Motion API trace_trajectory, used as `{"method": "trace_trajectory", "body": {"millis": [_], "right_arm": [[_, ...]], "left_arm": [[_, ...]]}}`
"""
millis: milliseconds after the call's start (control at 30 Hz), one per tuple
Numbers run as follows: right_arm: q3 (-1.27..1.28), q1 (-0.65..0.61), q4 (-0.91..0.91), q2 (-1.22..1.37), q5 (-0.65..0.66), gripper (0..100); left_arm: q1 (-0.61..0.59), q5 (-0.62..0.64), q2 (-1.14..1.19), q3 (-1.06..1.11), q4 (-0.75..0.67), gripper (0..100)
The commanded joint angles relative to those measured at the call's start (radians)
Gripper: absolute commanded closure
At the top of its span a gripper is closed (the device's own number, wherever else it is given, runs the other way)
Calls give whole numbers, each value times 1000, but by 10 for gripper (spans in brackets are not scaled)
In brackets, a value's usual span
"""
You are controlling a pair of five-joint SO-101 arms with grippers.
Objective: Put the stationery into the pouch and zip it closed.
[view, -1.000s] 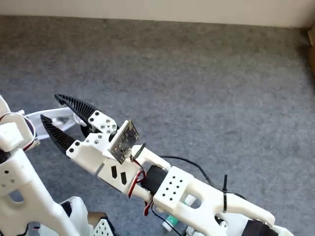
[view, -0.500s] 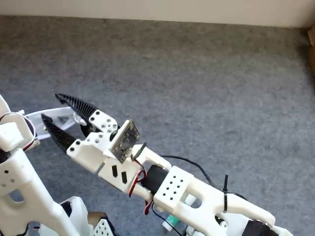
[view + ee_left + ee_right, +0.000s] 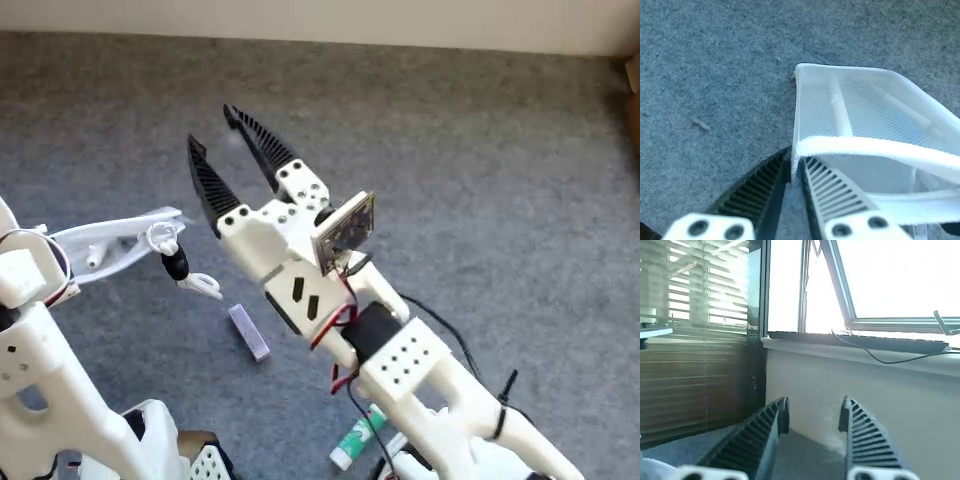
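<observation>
A white mesh pouch [image 3: 118,242] is held up at the left above the grey carpet, its zip pull with a black bead [image 3: 176,266] hanging at the open end. In the left wrist view my left gripper [image 3: 795,164] is shut on the pouch [image 3: 865,110] rim, and a white pen-like item shows through the mesh. My right gripper [image 3: 212,128] is open and empty, raised above and to the right of the pouch; in its own view it [image 3: 812,412] faces a wall. A small lavender eraser [image 3: 248,332] lies on the carpet near the zip pull.
A green and white tube [image 3: 355,440] lies on the carpet under the right arm at the front. The left arm's white body [image 3: 35,350] fills the front left corner. Bare carpet [image 3: 480,180] stretches to the back and right.
My right gripper has swung up and to the right, away from the pouch mouth, still open. The eraser on the carpet is now uncovered. The pouch has stayed in place.
</observation>
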Motion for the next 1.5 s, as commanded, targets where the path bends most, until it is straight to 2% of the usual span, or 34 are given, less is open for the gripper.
{"method": "trace_trajectory", "body": {"millis": [0, 133, 433, 567, 667, 800, 933, 1233, 1367, 1467], "right_arm": [[-4, 16, 102, -125, 2, 840], [117, 42, 205, -252, 2, 840], [371, 47, 214, -398, 2, 840], [378, 44, 222, -317, 2, 840], [343, 42, 309, -216, -21, 840], [209, 42, 466, -85, -101, 840], [105, 22, 605, 19, -124, 840], [56, -104, 708, 206, -117, 840], [24, -136, 720, 275, -117, 840], [-38, -139, 805, 341, -117, 840]], "left_arm": [[-10, -3, 8, -4, -34, 989], [-15, -3, 8, -4, -34, 989], [-16, -3, 8, -7, -35, 989], [-16, -2, 8, -10, -35, 990], [-19, -2, 8, -10, -35, 991], [-96, 48, 8, -15, -46, 989], [-157, 60, 8, -10, -80, 989], [-157, 60, 8, -4, -83, 989], [-157, 60, 8, -4, -83, 989], [-157, 60, 8, -4, -81, 989]]}}
